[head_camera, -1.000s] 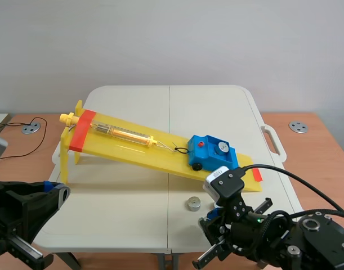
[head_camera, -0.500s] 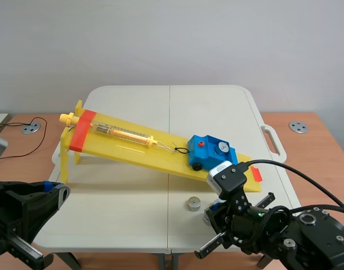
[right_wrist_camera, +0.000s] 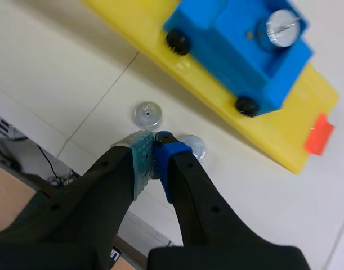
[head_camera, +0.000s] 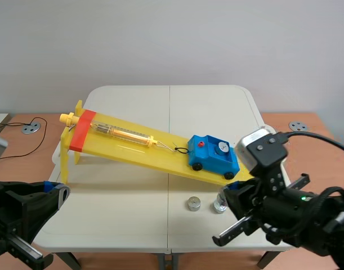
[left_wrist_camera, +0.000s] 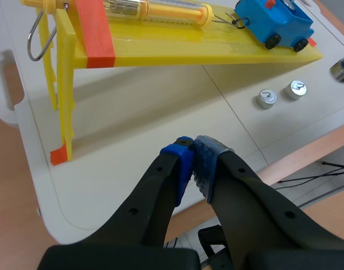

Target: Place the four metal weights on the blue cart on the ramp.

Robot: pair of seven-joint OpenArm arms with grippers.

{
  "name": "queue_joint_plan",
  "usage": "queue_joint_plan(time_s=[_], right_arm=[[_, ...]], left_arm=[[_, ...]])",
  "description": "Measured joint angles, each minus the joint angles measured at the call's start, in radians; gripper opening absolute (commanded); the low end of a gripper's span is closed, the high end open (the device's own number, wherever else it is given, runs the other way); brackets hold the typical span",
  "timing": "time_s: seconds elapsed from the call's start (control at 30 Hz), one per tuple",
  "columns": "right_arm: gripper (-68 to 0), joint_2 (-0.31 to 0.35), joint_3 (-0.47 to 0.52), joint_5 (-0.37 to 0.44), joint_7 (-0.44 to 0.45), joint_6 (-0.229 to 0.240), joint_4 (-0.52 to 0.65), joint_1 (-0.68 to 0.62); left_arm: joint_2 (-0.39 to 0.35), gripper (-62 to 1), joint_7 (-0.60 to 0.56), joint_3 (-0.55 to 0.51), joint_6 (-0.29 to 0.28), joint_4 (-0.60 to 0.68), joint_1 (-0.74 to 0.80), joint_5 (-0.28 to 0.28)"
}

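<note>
R arm's risen off white bench [head_camera: 121, 214], R fingers [right_wrist_camera: 139, 156] shut on the thin top of what looks a small silver metal weight [left_wrist_camera: 340, 72]; carry it over blue plastic cart [head_camera: 214, 157], low on yellow ramp [head_camera: 126, 147], & lower w/o nudging.

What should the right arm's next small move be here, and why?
Probably carry the weight in the right tool over to the blue cart and lower it there. The tool looks shut on a weight, and the blue cart carries only one weight.
</note>
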Motion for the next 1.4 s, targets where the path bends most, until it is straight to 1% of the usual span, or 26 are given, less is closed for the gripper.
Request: queue_joint_plan(time_s=[0.1,0.23,0.3,0.4,0.5,0.67,0.83,1.07,1.23,1.4], right_arm=[[-66.9,0.0,0.089,0.097,-0.026,0.016,0.064,-0.032],[-66.9,-0.002,0.191,0.244,-0.032,0.03,0.094,-0.031],[-66.9,-0.016,0.23,0.278,-0.043,0.033,0.094,-0.018],[-66.9,-0.052,0.257,0.283,-0.069,0.032,0.093,0.017],[-66.9,-0.093,0.254,0.283,-0.085,0.033,0.08,0.069],[-66.9,-0.143,0.251,0.282,-0.092,0.033,-0.016,0.175],[-66.9,-0.151,0.228,0.281,-0.092,0.033,-0.142,0.258],[-66.9,-0.153,0.194,0.278,-0.092,0.032,-0.278,0.324],[-66.9,-0.154,0.175,0.278,-0.092,0.035,-0.342,0.356],[-66.9,-0.175,0.175,0.277,-0.092,0.037,-0.362,0.373]], left_arm=[[0.0,-55.8,0.0,0.0,0.0,0.0,0.0,0.0],[0.0,-55.8,0.0,0.0,0.0,0.0,0.0,0.0],[0.0,-55.8,0.0,0.0,0.0,0.0,0.0,0.0],[0.0,-55.8,0.0,0.0,0.0,0.0,0.0,0.0],[0.0,-55.8,0.0,0.0,0.0,0.0,0.0,0.0],[0.0,-55.8,0.0,0.0,0.0,0.0,0.0,0.0],[0.0,-55.8,0.0,0.0,0.0,0.0,0.0,0.0],[0.0,-55.8,0.0,0.0,0.0,0.0,0.0,0.0],[0.0,-55.8,0.0,0.0,0.0,0.0,0.0,0.0],[0.0,-55.8,0.0,0.0,0.0,0.0,0.0,0.0]])
